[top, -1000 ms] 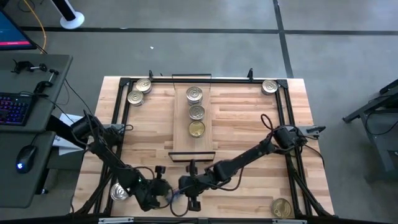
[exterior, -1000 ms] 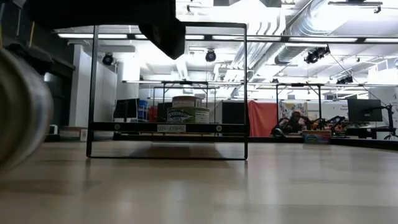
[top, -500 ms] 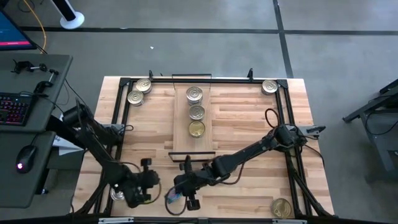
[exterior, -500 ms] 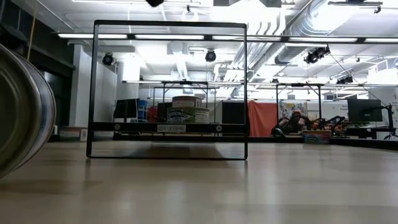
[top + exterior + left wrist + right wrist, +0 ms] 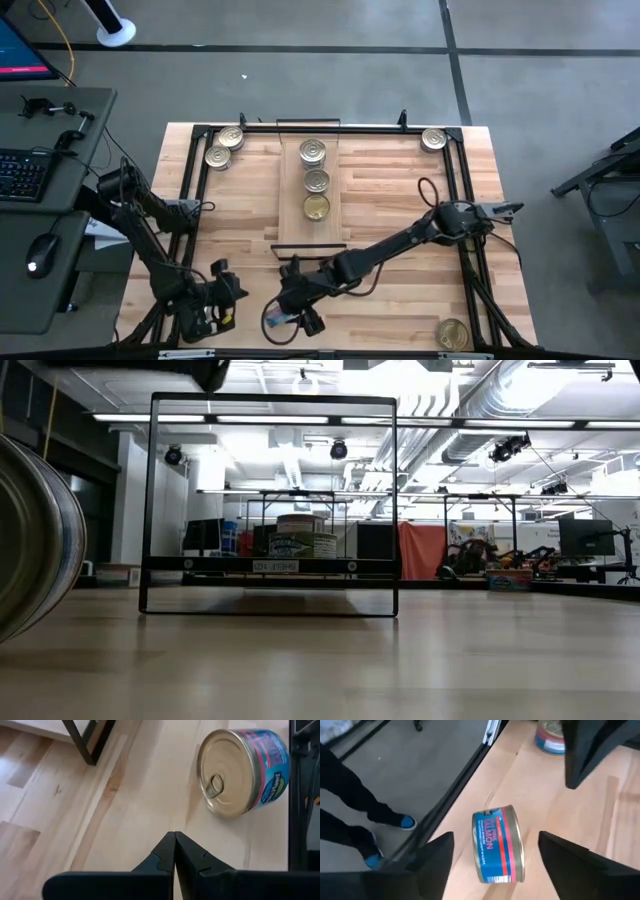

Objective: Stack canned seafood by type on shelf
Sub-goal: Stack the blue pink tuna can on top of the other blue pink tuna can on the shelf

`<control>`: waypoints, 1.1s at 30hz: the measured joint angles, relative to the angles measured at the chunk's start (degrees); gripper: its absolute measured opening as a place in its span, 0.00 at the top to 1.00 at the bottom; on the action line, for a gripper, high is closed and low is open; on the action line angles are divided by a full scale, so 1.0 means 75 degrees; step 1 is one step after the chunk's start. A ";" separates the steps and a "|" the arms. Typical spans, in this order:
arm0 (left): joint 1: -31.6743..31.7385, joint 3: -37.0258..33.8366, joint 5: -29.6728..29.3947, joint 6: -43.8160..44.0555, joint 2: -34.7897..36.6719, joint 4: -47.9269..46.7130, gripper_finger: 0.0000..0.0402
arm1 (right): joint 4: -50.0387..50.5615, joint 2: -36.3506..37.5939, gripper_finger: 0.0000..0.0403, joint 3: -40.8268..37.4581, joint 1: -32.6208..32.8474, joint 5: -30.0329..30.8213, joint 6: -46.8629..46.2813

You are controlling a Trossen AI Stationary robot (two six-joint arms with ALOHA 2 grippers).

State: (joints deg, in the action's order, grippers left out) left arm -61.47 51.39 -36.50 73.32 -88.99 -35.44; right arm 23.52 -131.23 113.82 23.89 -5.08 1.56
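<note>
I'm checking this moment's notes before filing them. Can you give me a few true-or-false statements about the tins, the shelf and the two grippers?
1. Three tins sit in a row on the shelf. True.
2. The blue-labelled tin stands upright. False: it lies on its side on the tabletop.
3. The right gripper is open, with that tin lying on the tabletop beyond its fingers. True.
4. The left gripper is wide open. False: its fingers are shut together.
5. The left gripper holds a tin. False: the tin lies apart from it on the wood.
</note>
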 joint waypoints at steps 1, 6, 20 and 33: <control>0.0000 0.0010 -0.0006 0.0048 -0.0003 0.0058 1.00 | -0.0063 -0.0085 0.29 -0.0001 0.0011 0.0000 0.0159; 0.0000 0.0024 -0.0013 0.0081 -0.0003 0.0475 1.00 | -0.0313 -0.0375 0.27 -0.0009 0.0024 0.0038 0.0653; 0.0125 0.0027 -0.0304 0.0213 -0.0003 0.0481 1.00 | -0.0453 -0.0861 0.27 -0.0015 0.0024 0.0106 0.0653; 0.0472 0.0027 -0.0311 -0.0056 -0.0003 0.0481 1.00 | -0.0600 -0.0861 0.44 -0.0015 -0.0002 0.0654 0.0705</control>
State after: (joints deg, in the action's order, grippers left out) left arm -57.93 51.59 -38.83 72.90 -89.01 -31.83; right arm 19.02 -137.69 113.71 23.88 -0.18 6.84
